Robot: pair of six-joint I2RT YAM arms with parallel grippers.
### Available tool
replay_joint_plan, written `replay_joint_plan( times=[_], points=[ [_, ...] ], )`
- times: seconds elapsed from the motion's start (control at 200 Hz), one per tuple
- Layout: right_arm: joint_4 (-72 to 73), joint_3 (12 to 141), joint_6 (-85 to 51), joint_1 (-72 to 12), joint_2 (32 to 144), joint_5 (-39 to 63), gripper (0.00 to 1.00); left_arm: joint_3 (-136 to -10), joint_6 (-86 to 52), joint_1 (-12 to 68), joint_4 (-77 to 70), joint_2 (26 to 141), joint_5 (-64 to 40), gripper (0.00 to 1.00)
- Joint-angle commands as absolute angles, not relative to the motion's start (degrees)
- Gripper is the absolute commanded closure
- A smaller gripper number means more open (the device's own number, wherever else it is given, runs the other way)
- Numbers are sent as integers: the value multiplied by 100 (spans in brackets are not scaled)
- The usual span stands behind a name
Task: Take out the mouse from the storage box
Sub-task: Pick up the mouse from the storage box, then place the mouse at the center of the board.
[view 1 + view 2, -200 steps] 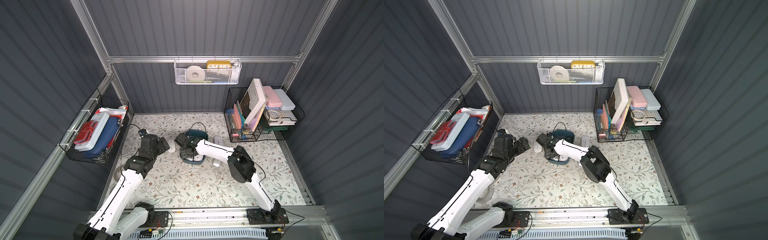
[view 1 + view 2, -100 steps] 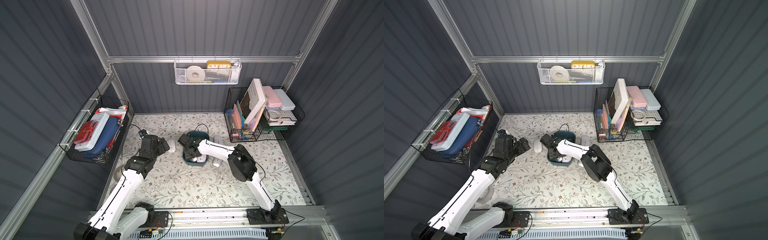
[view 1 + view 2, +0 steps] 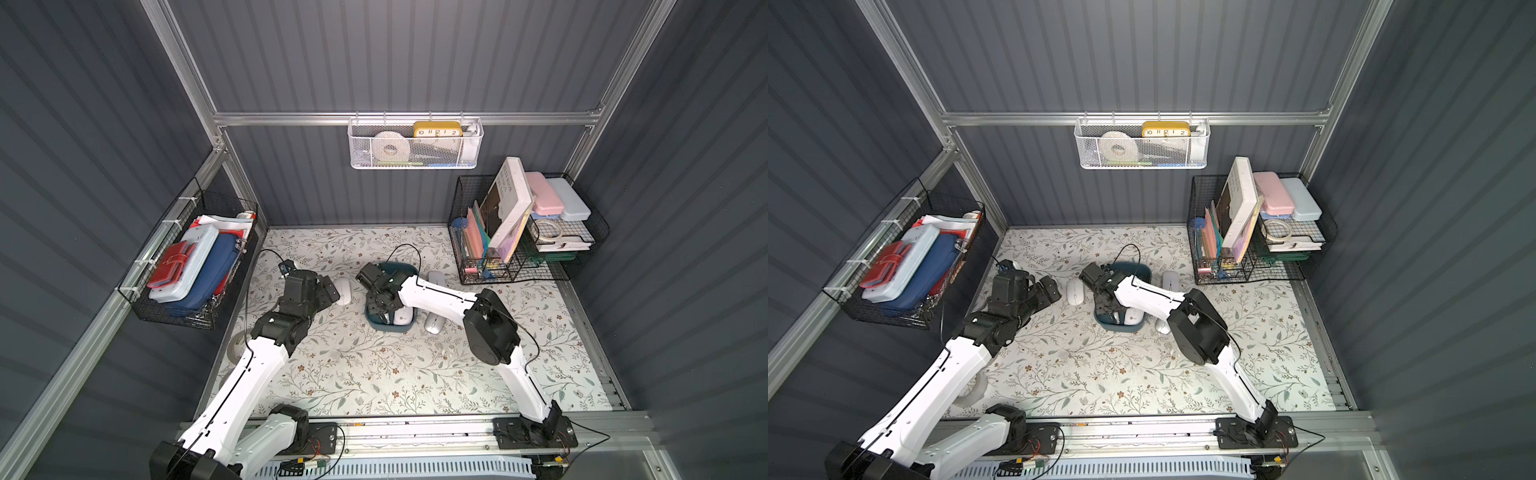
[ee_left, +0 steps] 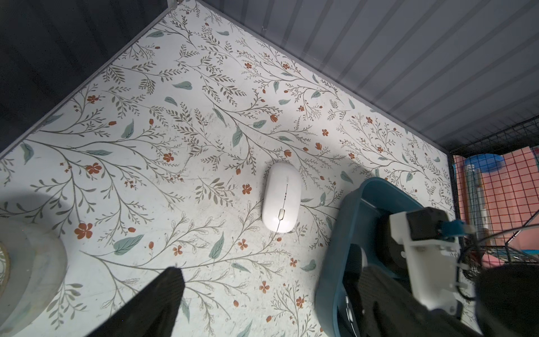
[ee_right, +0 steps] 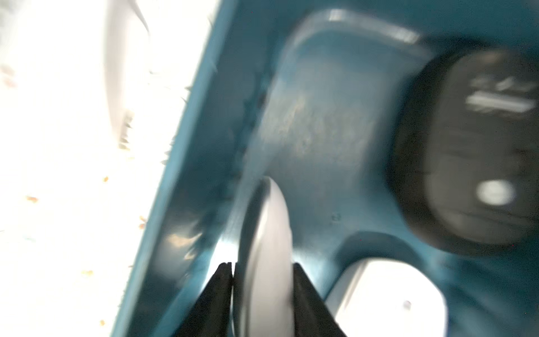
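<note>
- The right pincer is clamped on a grey mouse, which is stood on its thin edge inside the box.
- The box is set in the middle of the desk, toward the far side.
- The left pincer is held wide apart with nothing in it, high above the desk.
- The grey mouse could be dropped when it is lifted, because it is smooth and only its edge is pinched.
- The box could be dragged or tipped if the mouse gets caught on its wall, because the box looks light and is not held down.
- The black mouse and the second white mouse in the box could be bumped, since little room is left.
- Six mice are counted: three in the box and three on the desk. One is left of the box. A far mouse and a near mouse are right of it.
- One box and two arms are counted.
- Three baskets are counted: a left black basket, a right black basket and a white basket.
</note>
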State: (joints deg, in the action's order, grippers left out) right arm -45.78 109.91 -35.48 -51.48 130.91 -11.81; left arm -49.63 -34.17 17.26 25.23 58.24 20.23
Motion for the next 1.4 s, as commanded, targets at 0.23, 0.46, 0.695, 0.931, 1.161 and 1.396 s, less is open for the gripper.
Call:
replay_joint_plan(
  times=[0.23, 0.46, 0.695, 0.931, 1.161, 1.396],
  points=[
    [-4397, 10893, -3667, -5098, 12990, -985, 74, -4878, -3398, 1705, 2449, 5820, 2135, 1],
    [-4052, 10410, -3778, -5089, 12364, -949, 75, -4880, -3394, 1705, 2439, 5869, 2111, 1],
    [-3610, 9507, -3908, -5098, 11374, -809, 75, -4900, -3401, 1705, 2461, 5840, 2070, 1],
    [-3208, 8187, -4207, -5184, 10274, -611, 76, -4921, -3410, 1705, 2482, 5835, 2065, 1],
    [-2644, 6671, -4495, -5273, 9091, -246, 75, -4916, -3401, 1706, 2456, 5868, 2038, 1],
    [-2020, 5419, -4697, -5273, 8720, -7, 75, -4935, -3410, 1705, 2451, 5889, 2029, 1]
  ],
)
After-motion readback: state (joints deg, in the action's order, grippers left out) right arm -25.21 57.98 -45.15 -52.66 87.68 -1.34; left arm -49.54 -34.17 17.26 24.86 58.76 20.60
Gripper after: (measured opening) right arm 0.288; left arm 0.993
